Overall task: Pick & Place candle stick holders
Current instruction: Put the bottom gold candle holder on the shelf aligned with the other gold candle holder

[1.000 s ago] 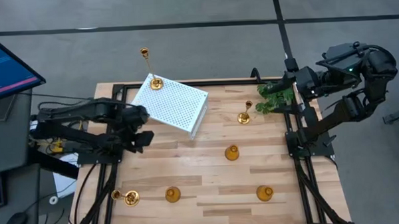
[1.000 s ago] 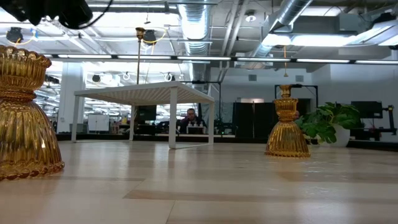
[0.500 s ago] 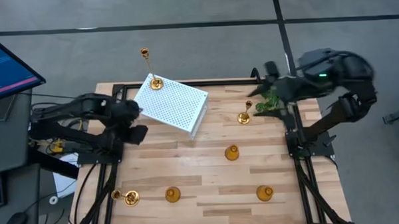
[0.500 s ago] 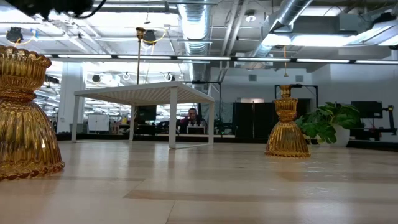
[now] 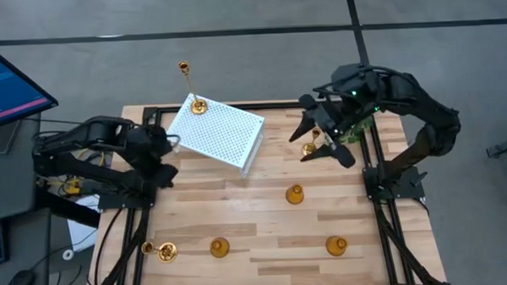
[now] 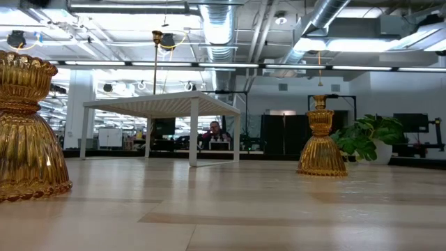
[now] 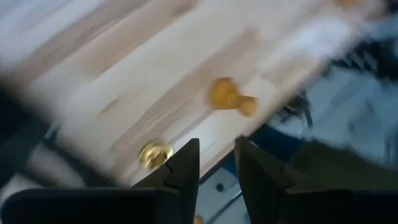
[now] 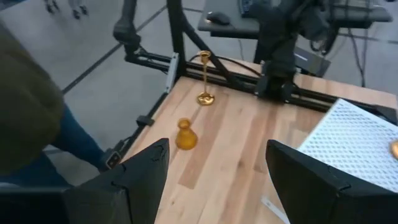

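— What's changed?
— The right gripper (image 5: pixel 314 139) has swung in from beside the plant (image 5: pixel 354 122), fingers spread, nothing between them. The tall holder by the plant is likely the next pick.
— The left gripper (image 7: pixel 216 163)?
— Fingers apart, empty, pulled back off the counter (image 5: pixel 239 219).

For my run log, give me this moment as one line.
right gripper: fingers open, over tall holder by plant | left gripper: empty, beside white rack | rack holds one tall holder
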`<state>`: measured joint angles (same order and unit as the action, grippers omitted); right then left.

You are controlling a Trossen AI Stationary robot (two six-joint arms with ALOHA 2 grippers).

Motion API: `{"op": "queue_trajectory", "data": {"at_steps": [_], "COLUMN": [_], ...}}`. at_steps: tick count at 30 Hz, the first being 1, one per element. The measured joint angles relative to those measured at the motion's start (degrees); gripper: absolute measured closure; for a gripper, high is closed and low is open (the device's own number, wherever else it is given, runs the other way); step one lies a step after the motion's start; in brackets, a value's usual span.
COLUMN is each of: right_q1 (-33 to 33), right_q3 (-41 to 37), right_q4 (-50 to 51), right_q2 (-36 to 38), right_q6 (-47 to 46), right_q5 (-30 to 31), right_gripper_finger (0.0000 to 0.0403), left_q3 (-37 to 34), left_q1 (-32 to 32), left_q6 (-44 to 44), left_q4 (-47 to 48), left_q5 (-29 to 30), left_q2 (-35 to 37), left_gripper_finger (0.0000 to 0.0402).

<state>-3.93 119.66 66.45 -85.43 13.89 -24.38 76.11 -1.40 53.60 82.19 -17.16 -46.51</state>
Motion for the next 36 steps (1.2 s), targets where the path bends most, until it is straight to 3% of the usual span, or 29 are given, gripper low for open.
{"op": "queue_trajectory", "data": {"at_steps": [5, 7, 11, 15, 20, 27, 36], "right_q1": [-0.1, 0.0, 0.1, 0.0, 0.2, 0.2, 0.2], "right_q3": [0.0, 0.0, 0.0, 0.1, 0.0, 0.0, 0.1], "right_q4": [-0.1, -0.1, -0.4, -0.9, -0.8, 0.9, 4.8], "right_q2": [2.3, 3.5, 5.3, 6.1, 6.3, 6.3, 6.3], "right_q6": [-2.1, -3.4, -5.3, -6.4, -6.2, -5.0, -4.3], "right_q5": [0.0, 0.2, 0.4, 1.8, 1.8, 1.8, 1.7], "right_gripper_finger": [0.0145, 0.0145, 0.0145, 0.0145, 0.0145, 0.0145, 0.0145], "left_q3": [1.2, 1.0, -0.3, -4.5, -10.3, -15.1, -21.5], "left_q1": [-5.0, -6.9, -9.7, -9.8, -9.8, -9.8, -9.8], "left_q6": [-8.4, -8.6, -8.1, 3.2, 18.1, 20.7, 26.6], "left_q4": [3.6, 8.1, 7.8, 7.9, 7.6, 7.7, 2.8], "left_q5": [-0.8, -0.8, -0.7, -0.2, -2.7, -7.9, -12.9], "left_q2": [1.1, 1.6, 2.6, 2.5, 1.3, -3.1, -4.7], "left_gripper_finger": [0.0300, 0.0300, 0.0300, 0.0294, 0.0256, 0.0207, 0.0190]}}
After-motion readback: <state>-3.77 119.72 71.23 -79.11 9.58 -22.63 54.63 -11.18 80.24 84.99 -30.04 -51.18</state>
